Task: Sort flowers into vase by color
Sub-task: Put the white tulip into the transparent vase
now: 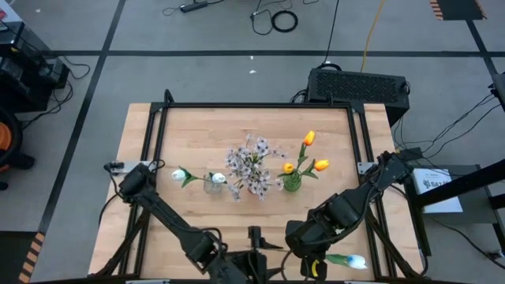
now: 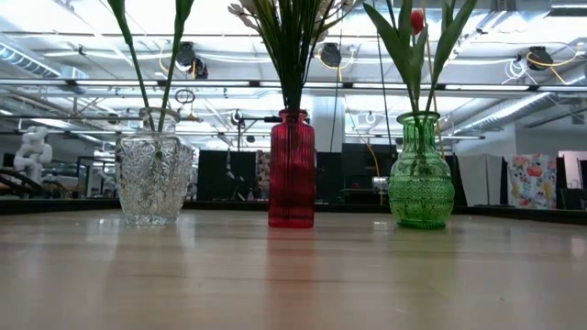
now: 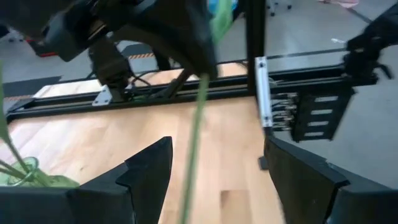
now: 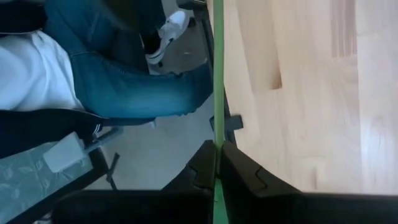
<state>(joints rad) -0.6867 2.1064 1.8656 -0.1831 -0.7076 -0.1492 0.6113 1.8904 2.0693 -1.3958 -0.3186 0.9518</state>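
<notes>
Three vases stand in a row mid-table: a clear vase [image 2: 152, 179] with white tulips [image 1: 180, 174], a red vase [image 2: 292, 170] with pale blossoms [image 1: 251, 164], and a green vase [image 2: 421, 174] with orange tulips [image 1: 308, 139]. Near the table's front edge my right gripper [image 4: 217, 147] is shut on the stem of a white-blue tulip [image 1: 353, 260]. My left gripper [image 3: 217, 149] is open beside it, a finger on either side of that stem [image 3: 194, 143] without touching it. My right gripper pinches the tulip's green stem [image 4: 218, 127] between its two fingers, partway along it. The fingers slant down from above and lie across the stem. The flower is lifted clear of the table, its head [image 1: 355, 261] out to the right of the gripper.
A black frame rail [image 3: 186, 93] edges the table. A person in jeans [image 4: 124, 81] sits just off the table's near edge. Bare wood [image 1: 197, 126] lies behind the vases and between them and the front edge.
</notes>
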